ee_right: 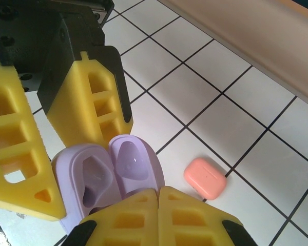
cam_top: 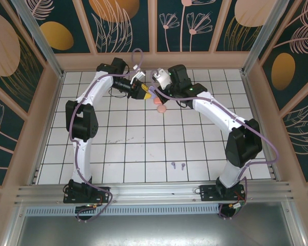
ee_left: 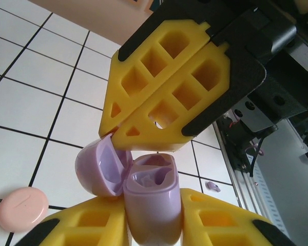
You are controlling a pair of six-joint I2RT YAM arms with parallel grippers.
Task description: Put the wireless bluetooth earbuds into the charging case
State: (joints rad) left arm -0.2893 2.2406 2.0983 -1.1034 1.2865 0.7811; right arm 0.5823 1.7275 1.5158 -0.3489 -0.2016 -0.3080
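1. Around the purple case (ee_left: pixel 153 201), its lid swung open, the left gripper (ee_left: pixel 153 212) is clamped on the body. The right gripper (ee_right: pixel 158 192), jaws pressed together and empty, has its tips against the lid
2. Well apart from the case, toward the arm bases, lie the purple earbuds (cam_top: pixel 173 164), side by side
3. They look nearer the right arm, which is the free one to fetch them

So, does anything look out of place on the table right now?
The two purple earbuds lie loose near the table's front edge, far from the open purple case that the left claw holds at the far side. Its wells look empty. Nothing looks damaged.
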